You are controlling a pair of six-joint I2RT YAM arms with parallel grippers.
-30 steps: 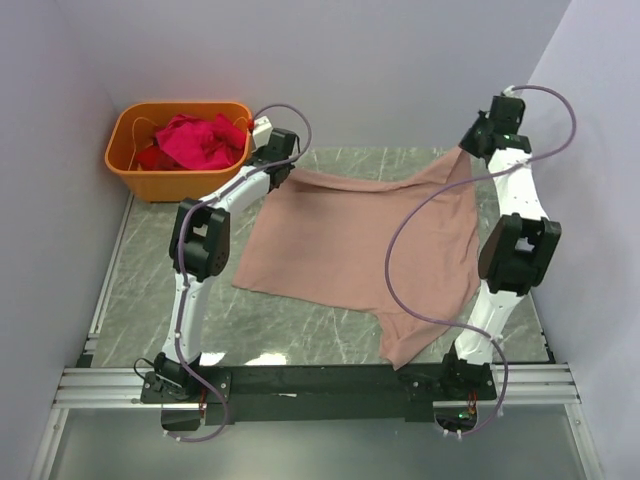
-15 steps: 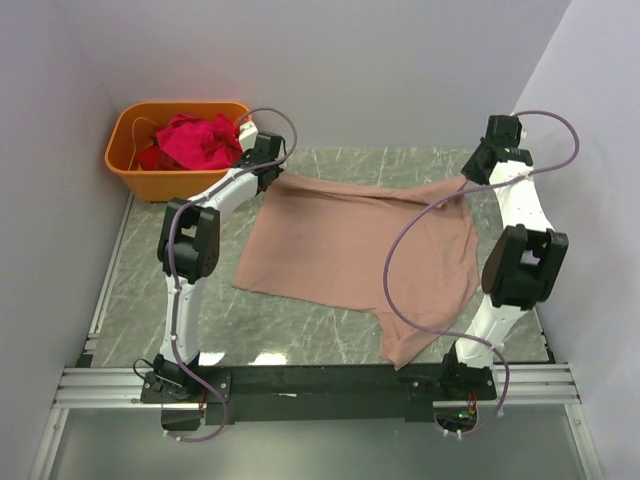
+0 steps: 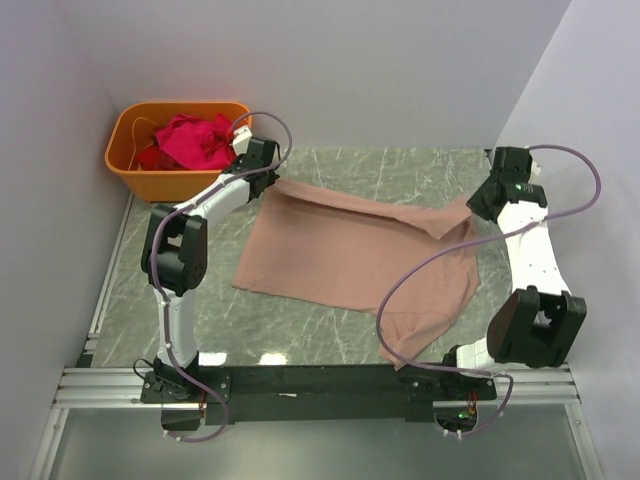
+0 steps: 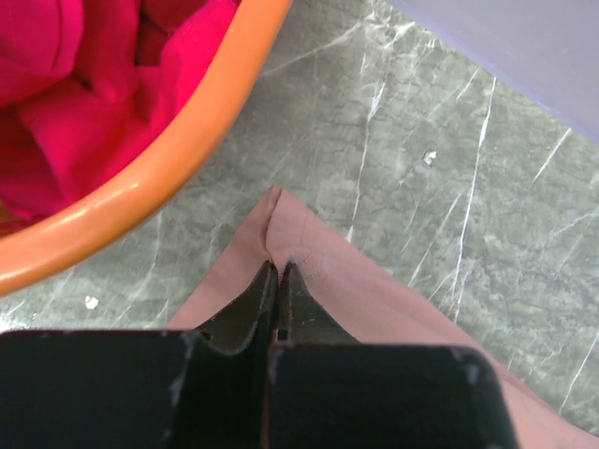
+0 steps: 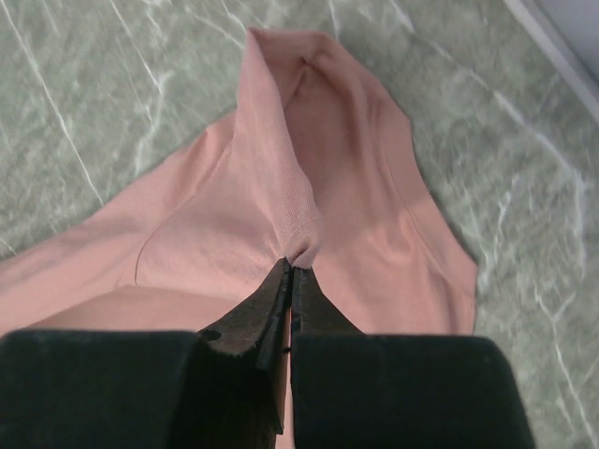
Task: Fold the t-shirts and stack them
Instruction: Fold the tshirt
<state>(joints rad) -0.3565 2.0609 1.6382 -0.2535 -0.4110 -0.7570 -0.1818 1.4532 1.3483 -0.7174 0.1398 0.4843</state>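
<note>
A dusty pink t-shirt [image 3: 340, 255] lies spread on the marble table, plain side up, with a fold along its far edge. My left gripper [image 3: 268, 182] is shut on its far left corner [image 4: 277, 245], next to the orange tub. My right gripper [image 3: 478, 203] is shut on a pinch of the cloth [image 5: 298, 238] at the far right, where a sleeve bunches up. Magenta t-shirts [image 3: 196, 140] lie crumpled in the tub; the left wrist view shows this magenta cloth [image 4: 84, 103] too.
The orange tub [image 3: 130, 170] stands in the far left corner, and its rim [image 4: 178, 164] is close to my left gripper. Walls close in at the back and both sides. A black rail [image 3: 320, 380] runs along the near edge.
Both grippers have moved with the pink shirt's far corners. The right arm swung right and toward the near side. The far edge, raised before, is still held off the table.
</note>
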